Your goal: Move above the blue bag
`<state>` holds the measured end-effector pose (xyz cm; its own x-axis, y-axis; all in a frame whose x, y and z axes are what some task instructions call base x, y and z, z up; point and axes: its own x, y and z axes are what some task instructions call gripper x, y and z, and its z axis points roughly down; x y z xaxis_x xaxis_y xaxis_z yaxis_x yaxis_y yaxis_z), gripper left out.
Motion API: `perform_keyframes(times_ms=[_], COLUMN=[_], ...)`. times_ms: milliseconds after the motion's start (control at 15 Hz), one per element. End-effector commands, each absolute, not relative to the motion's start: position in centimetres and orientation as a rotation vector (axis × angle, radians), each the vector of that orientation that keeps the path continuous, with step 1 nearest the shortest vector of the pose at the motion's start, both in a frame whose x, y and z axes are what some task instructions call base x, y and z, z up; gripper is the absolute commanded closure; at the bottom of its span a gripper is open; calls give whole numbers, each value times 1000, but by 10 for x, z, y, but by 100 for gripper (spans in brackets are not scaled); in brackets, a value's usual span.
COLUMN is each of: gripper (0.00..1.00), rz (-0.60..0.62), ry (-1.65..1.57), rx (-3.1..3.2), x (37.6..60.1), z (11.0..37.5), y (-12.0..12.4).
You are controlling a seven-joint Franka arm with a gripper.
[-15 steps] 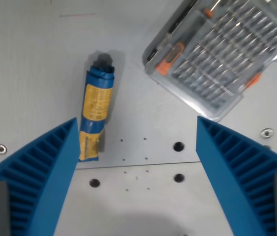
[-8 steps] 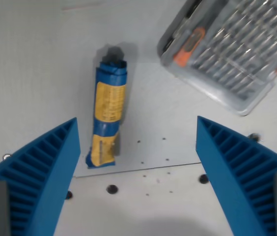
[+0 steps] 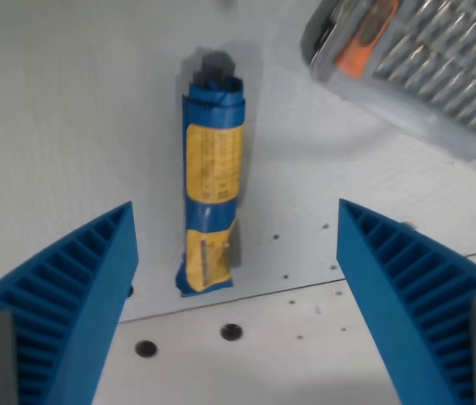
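The blue bag [image 3: 212, 181] is a rolled blue tube with a yellow label, lying lengthwise on the white table in the upper middle of the wrist view. My gripper [image 3: 236, 304] is open, its two ribbed blue fingers [image 3: 69, 295] spread wide at the lower left and lower right. The bag's near end lies between the fingers, closer to the left one. Nothing is held.
A clear plastic case of screwdriver bits [image 3: 424, 63] with orange parts lies at the wrist view's upper right, close to the bag. The white table [image 3: 69, 110] has a seam and several small holes [image 3: 230, 332] near the bottom.
The camera has moved: the whole scene has shifted right and grown larger in the picture, so the bag now sits nearer the middle between my fingers. The fingers stay spread the same.
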<state>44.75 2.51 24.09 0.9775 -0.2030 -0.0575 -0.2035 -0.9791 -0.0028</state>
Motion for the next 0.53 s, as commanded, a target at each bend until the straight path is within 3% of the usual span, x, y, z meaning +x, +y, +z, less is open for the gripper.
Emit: perform_keyframes(times_ms=[67,533], gripper=[0,0], rz=[-120,-76], ry=[553,592], rx=[-3057,-3042], x=[431,417], z=[231,195], y=[34,48])
